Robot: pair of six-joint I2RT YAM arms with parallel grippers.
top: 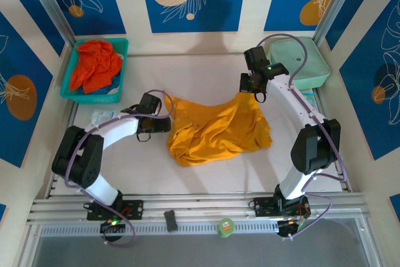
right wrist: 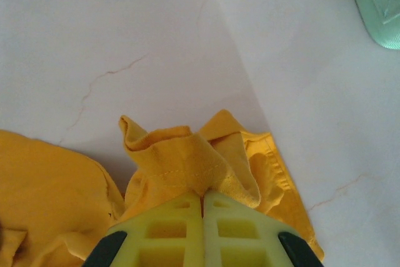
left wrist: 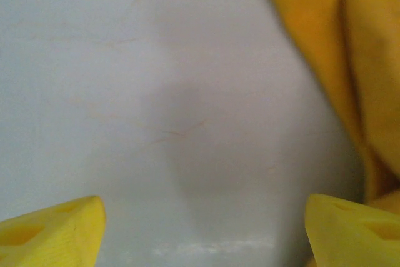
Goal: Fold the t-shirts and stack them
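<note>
From my console I saw the yellow-orange t-shirt [top: 219,129] lying crumpled in the middle of the table [top: 206,179], between the two arms. The right gripper [top: 251,90] stood at the shirt's far right corner. In its wrist view the fingers [right wrist: 178,226] were pressed together on a bunched fold of hem, so that claw was clamped on the cloth, and the rest of the shirt spread out below and to the side.

The left gripper [top: 164,122] sat low at the shirt's left edge with its jaws wide apart. Bare tabletop showed between its yellow fingertips [left wrist: 56,229], the cloth lay just beside one of them, and nothing was gripped.

The red-orange t-shirt [top: 94,67] lay heaped in the teal basket [top: 120,97] at the far left corner — well apart from the yellow one. A mint-green case [top: 312,73] rested at the far right corner, just beyond the right gripper.
</note>
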